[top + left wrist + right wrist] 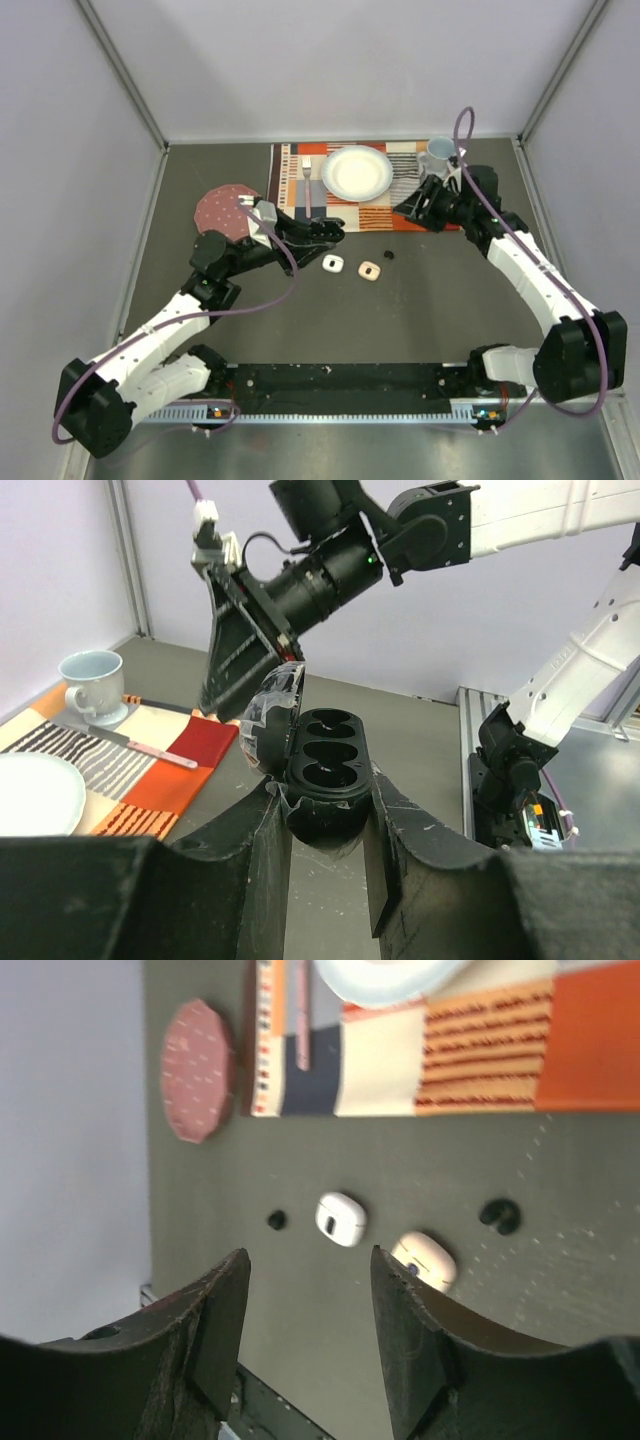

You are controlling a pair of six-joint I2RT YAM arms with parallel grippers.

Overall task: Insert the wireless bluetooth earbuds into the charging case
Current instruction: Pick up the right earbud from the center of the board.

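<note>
My left gripper (325,802) is shut on the base of a black charging case (328,765), held off the table. Its lid (268,720) is swung open and both sockets are empty. In the top view that left gripper (335,232) hangs just above a white case (333,263). My right gripper (305,1272) is open with nothing between its fingers, and sits raised near the placemat's front edge (412,208). Below it on the table lie a black earbud (499,1215), a smaller black bud (276,1220), the white case (341,1218) and a pale pink case (425,1260).
A striped placemat (300,190) at the back carries a white plate (357,172), a fork (307,180) and a pale blue cup (440,152). A speckled pink coaster (222,208) lies at the left behind the left arm. Walls enclose three sides.
</note>
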